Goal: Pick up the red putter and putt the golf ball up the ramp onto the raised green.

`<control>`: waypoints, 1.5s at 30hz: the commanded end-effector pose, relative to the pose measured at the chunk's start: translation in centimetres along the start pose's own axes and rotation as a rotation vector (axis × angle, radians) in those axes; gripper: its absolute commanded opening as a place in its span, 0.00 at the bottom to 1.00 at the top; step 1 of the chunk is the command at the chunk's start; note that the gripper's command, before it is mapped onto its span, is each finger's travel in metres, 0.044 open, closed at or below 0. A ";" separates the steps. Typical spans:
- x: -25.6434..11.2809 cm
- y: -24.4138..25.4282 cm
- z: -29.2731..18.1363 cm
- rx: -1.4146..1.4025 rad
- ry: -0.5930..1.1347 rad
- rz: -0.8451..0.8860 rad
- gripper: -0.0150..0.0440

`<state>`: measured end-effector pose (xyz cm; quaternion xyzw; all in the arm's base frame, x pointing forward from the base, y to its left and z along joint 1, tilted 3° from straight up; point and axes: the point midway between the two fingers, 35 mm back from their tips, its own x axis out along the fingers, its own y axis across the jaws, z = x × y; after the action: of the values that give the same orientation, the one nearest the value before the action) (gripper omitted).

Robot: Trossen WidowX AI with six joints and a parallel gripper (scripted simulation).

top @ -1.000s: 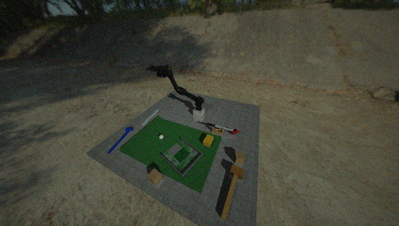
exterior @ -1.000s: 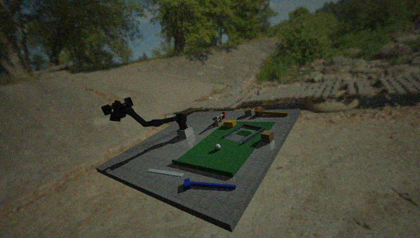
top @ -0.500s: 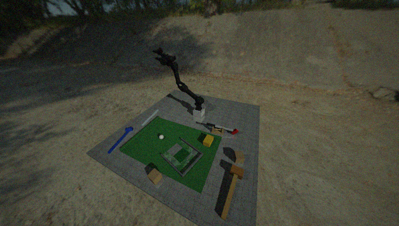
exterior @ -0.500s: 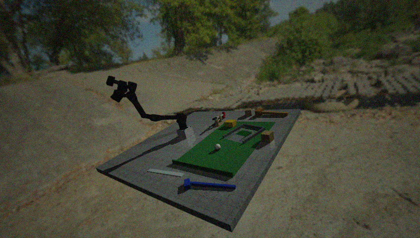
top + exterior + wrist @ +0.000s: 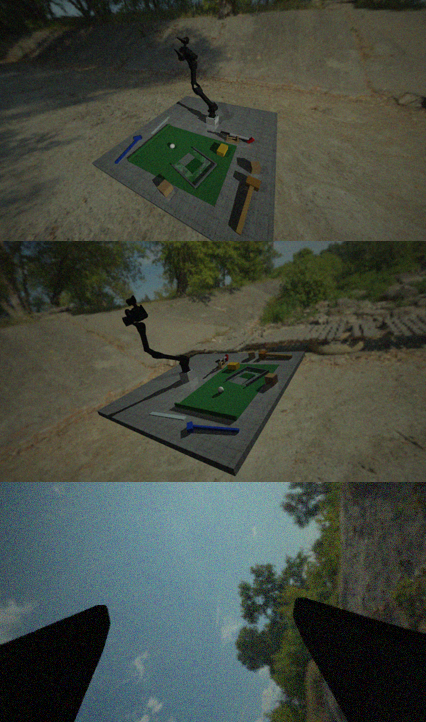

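Observation:
The red putter, with red head (image 5: 250, 139) (image 5: 226, 357), white shaft and dark grip, rests on a small wooden stand (image 5: 232, 138) near the arm's base. The white golf ball (image 5: 172, 145) (image 5: 220, 389) sits on the green mat (image 5: 149, 152) (image 5: 200, 399), short of the grey ramp (image 5: 185, 159). The raised green (image 5: 194, 167) (image 5: 246, 375) lies beyond the ramp inside grey rails. My gripper (image 5: 176, 43) (image 5: 127, 311) (image 5: 203, 610) is open and empty, held high above and behind the table, far from the putter. The wrist view shows only sky, trees and ground between the fingers.
A yellow block (image 5: 222, 149) (image 5: 233, 366) sits on the mat near the stand. A blue mallet (image 5: 126, 150) (image 5: 215, 429) and a pale strip (image 5: 160, 125) (image 5: 167, 415) lie beyond one mat end. An orange-brown mallet (image 5: 245, 207) and two tan blocks (image 5: 165, 188) (image 5: 255, 167) stand outside the mat.

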<state>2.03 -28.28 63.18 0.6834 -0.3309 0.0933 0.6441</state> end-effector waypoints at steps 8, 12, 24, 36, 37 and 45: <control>0.0 1.8 -16.4 -0.581 0.219 0.129 1.00; -0.5 0.6 -22.6 -0.795 0.323 0.186 1.00; -3.1 -8.3 -39.0 -1.376 0.688 0.321 1.00; -8.0 -23.7 -49.5 -1.839 1.213 0.452 1.00; -8.6 -25.1 -50.0 -1.868 1.267 0.464 1.00; -14.1 -37.0 -51.5 -2.012 1.767 0.560 1.00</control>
<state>26.82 22.35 38.75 -0.3972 0.0717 0.3012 0.8640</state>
